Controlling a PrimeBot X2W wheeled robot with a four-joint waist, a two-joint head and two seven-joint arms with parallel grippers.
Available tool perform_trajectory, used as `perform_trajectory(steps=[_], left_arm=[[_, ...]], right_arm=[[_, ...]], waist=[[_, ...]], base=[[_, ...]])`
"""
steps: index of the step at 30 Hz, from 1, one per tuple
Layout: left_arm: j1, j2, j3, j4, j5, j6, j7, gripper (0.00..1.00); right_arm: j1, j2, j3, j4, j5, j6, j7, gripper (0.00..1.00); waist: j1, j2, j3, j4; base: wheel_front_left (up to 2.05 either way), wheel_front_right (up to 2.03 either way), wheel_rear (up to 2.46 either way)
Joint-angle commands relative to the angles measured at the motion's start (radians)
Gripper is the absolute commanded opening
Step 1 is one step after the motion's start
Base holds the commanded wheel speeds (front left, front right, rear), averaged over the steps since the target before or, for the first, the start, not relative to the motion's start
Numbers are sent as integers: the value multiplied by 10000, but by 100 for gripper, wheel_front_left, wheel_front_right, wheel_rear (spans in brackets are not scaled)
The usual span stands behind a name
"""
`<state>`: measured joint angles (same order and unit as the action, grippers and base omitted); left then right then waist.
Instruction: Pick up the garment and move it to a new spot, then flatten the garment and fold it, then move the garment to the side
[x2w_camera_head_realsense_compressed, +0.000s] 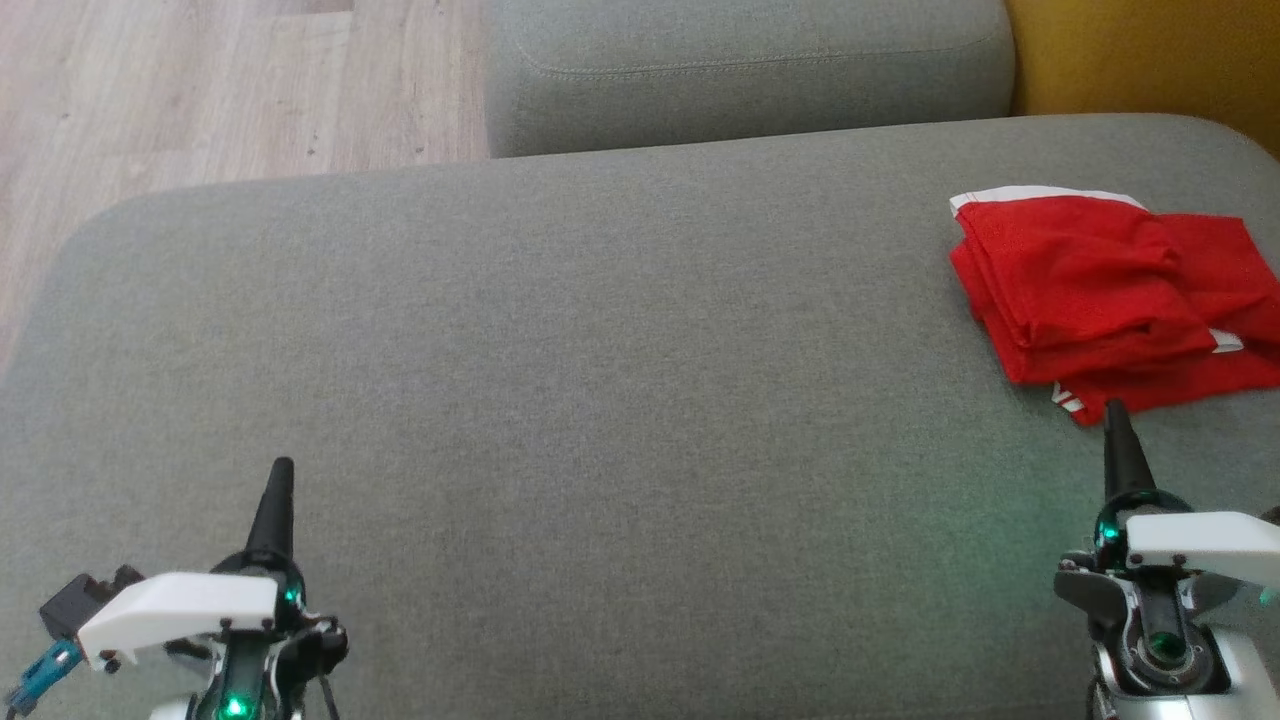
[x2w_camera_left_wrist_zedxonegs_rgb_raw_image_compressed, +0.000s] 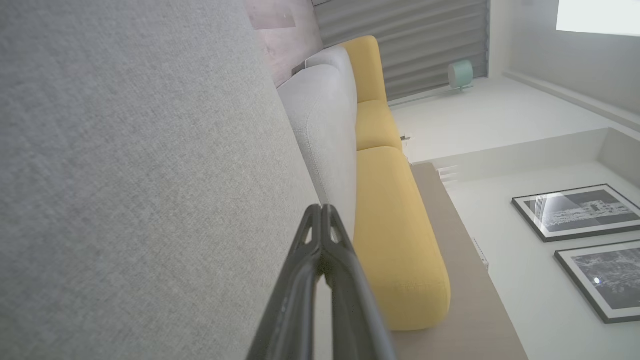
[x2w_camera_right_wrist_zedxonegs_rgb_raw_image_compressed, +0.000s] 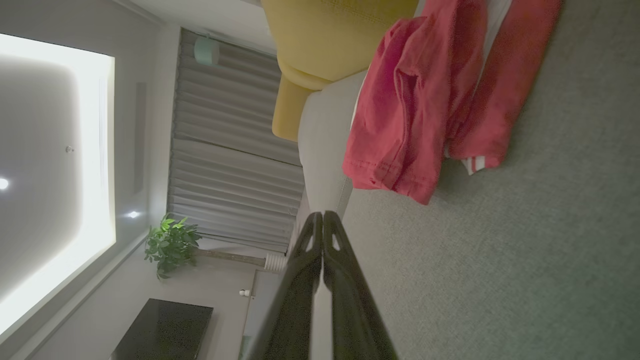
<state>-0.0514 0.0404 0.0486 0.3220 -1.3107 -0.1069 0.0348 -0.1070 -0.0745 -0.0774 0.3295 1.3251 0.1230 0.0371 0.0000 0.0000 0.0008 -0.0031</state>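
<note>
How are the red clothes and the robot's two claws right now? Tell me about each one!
red clothes: rumpled in loose folds, lying on the grey couch, not held.
left claw: shut, empty, above bare couch.
right claw: shut, empty, close to the clothes but not touching them.
</note>
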Motion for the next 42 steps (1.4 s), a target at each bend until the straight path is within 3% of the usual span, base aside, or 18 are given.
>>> perform_trajectory(steps=[1, 24, 42], left_arm=[[-545, 90, 375, -420, -281, -107, 93, 0], [-568, 99, 655, -765, -2976, -238, 787, 0], [-567, 99, 654, -766, -2977, -238, 786, 0]], right_arm=[[-123, 29, 78, -442, 280, 64, 82, 0], [-9, 243, -368, -847, 2832, 77, 764, 0], [-9, 243, -367, -847, 2833, 77, 763, 0]], waist=[[0, 0, 1, 2], [0, 0, 23, 31], [0, 0, 23, 31]], base=[[0, 0, 0], [0, 0, 0], [0, 0, 0]])
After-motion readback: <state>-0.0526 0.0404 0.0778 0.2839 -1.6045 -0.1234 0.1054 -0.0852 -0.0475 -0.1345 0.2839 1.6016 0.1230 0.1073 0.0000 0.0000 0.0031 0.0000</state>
